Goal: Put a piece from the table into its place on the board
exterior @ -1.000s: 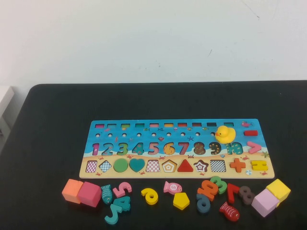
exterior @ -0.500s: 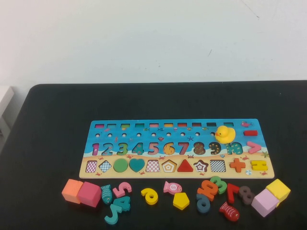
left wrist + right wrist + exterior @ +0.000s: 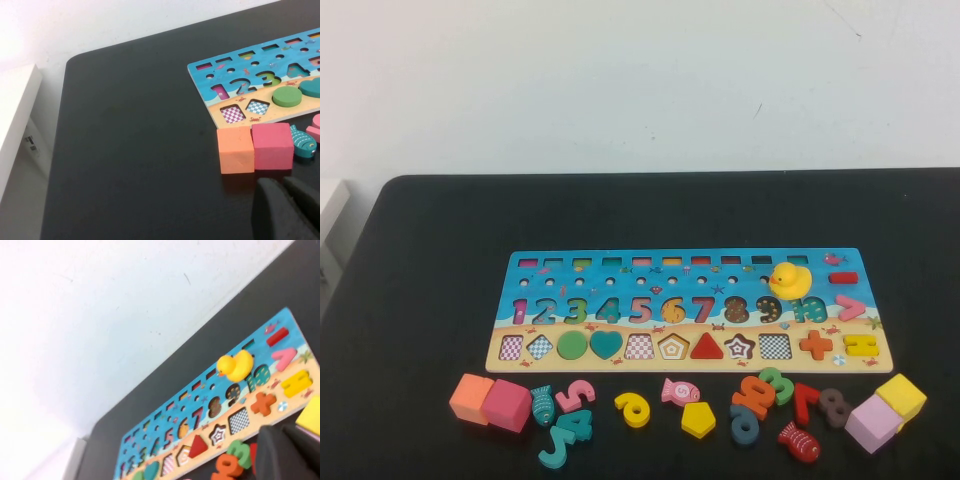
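Tabletop [image 3: 440, 250], black and matte, carries everything here; the board [image 3: 688, 262] lies across its middle with its sandy strip toward the robot. Most shape cut-outs in that strip are bare, among them the pentagon cut-out [image 3: 672, 346], which sits between a checkered square recess and the seated red triangle [image 3: 706, 346]. A rubber duck [image 3: 789, 279] stands on the board near its right end.

Loose pieces crowd the near edge. The piece [image 3: 698, 419], a flat yellow pentagon, lies on the tabletop just in front of its cut-out, touching or nearly touching a pink fish [image 3: 680, 391], with the yellow 6 [image 3: 633, 409] to its left.

Neither arm shows in the high view. The left gripper [image 3: 290, 210] hangs near the orange cube [image 3: 236, 156] and pink cube [image 3: 272, 146]; its jaws are together. The right gripper [image 3: 287, 452] is short of the right-hand clutter, jaws together and holding nothing.

Risks, as I judge them: closed jaws must part before descending; the thin piece may slip or drag the fish; the yellow 6 could be taken by mistake; a rotated pentagon would jam on the rim.
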Controlling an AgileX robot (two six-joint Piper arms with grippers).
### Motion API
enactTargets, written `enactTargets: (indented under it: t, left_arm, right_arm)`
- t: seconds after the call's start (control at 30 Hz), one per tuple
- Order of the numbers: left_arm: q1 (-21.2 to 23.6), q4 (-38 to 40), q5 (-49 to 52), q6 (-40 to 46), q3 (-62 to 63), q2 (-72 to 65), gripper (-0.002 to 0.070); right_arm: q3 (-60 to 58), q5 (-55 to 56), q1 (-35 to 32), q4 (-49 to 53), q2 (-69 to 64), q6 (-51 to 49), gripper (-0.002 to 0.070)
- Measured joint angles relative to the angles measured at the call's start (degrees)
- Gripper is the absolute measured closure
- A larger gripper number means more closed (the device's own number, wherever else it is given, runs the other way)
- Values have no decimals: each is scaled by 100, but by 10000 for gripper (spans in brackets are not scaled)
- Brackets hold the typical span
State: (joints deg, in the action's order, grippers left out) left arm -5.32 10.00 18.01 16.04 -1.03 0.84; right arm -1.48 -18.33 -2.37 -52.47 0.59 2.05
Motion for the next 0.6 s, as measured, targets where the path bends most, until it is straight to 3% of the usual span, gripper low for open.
enactTargets:
  t: [0.17, 0.33, 0.6]
  left_arm:
    - [0, 0, 0, 0, 0, 0, 678]
    - [0, 0, -12, 0, 0, 0, 678]
    - [0, 0, -12, 0, 0, 0, 678]
  right_arm:
    - [222, -285, 0, -41, 0, 499, 657]
    - [1509, -1024, 0, 209, -657, 1060, 657]
    - [4439, -4702, 0, 1153, -3437, 3305, 657]
